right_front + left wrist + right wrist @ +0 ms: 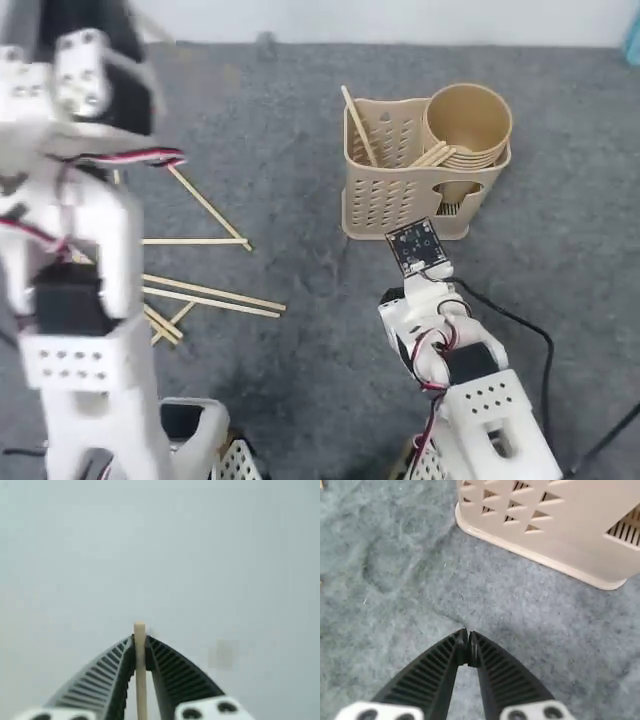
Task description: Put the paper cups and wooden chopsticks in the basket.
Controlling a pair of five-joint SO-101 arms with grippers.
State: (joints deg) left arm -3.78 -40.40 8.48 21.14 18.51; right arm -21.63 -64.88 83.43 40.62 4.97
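My left gripper (140, 639) is shut on a wooden chopstick (140, 680) that stands up between its fingertips, held high with a plain pale wall behind it. The left arm (80, 250) rises tall at the left of the high view. My right gripper (468, 647) is shut with nothing in it, low over the grey carpet just in front of the beige basket (555, 525). The basket (390, 195) holds stacked paper cups (468, 122) in one compartment and a few chopsticks in the other. Several loose chopsticks (210, 298) lie on the carpet at the left.
The right arm's base (480, 400) and its black cable (535, 335) sit near the front right. Grey carpet (300, 380) lies open between the two arms and behind the basket.
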